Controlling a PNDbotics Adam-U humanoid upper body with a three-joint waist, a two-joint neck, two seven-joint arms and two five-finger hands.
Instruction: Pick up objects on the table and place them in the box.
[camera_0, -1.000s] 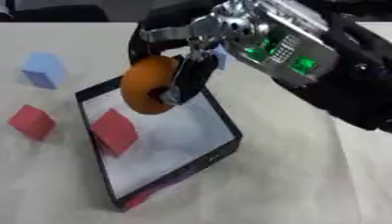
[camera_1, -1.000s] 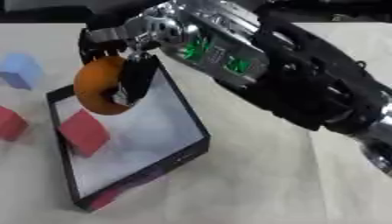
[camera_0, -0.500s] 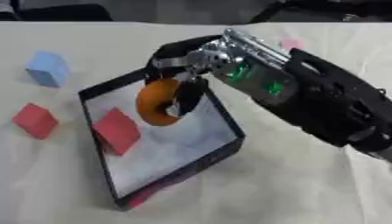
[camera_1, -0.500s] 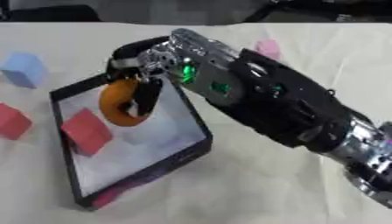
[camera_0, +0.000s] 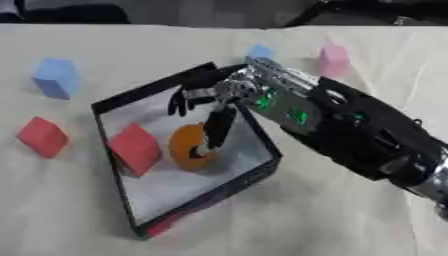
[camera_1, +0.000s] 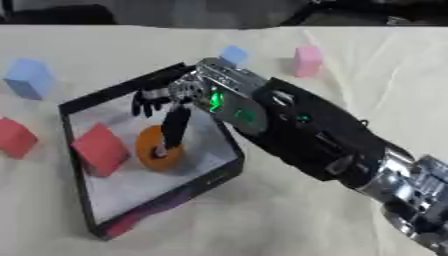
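A black-walled box (camera_0: 220, 194) with a white floor sits left of centre. Inside it stand a red cube (camera_0: 134, 148) and an orange, the orange resting on the floor. My right hand (camera_0: 220, 94) reaches in over the box's far right wall. One black digit (camera_0: 217, 129) hangs down against the orange's side, while the other fingers (camera_0: 179, 102) are spread above, clear of the orange. The left hand shows in neither view.
Outside the box lie a red cube (camera_0: 41, 136) and a blue cube (camera_0: 57, 77) at the left, a small blue block (camera_0: 260, 51) and a pink block (camera_0: 333, 60) at the back. Something red (camera_0: 162, 227) peeks from under the box's front corner.
The right hand has lowered the orange from above the box onto its floor beside the red cube. The fingers that pinched it have spread away.
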